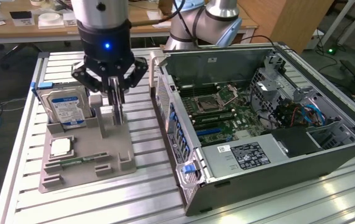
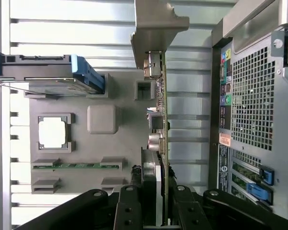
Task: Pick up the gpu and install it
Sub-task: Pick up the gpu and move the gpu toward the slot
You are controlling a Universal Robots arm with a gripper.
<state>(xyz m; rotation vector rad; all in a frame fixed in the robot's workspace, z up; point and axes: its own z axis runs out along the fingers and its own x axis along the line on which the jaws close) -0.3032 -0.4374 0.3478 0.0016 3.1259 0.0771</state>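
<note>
Concerns the gpu (image 2: 158, 120), held upright, lifted clear of its slot in the grey holder tray (image 1: 84, 161), along the tray's side nearest the open computer case (image 1: 258, 116), with the silver bracket (image 2: 156, 28) at the end away from the grasp. Pinched by the pincer (image 2: 155, 189), by the look of it: fingers pressed in against both faces of the card near its upper edge, linkage drawn narrow. Probably light and stiff, yet fragile, being a thin board with bare components and a contact edge now clear of the slot. Best held by the flat faces close to the top edge, clear of small parts, as here; unlikely to tolerate twisting or side load, and easy to let slip if gripped only on a component. Arm posed straight down over the tray, wrist vertical, blue light glowing on the housing. On the tray, across from the card: a hard drive (image 1: 68, 105) upright, a processor chip (image 1: 60, 147) and a memory stick (image 2: 77, 166) lying flat. All set on the slatted counter (image 1: 152, 196).
</note>
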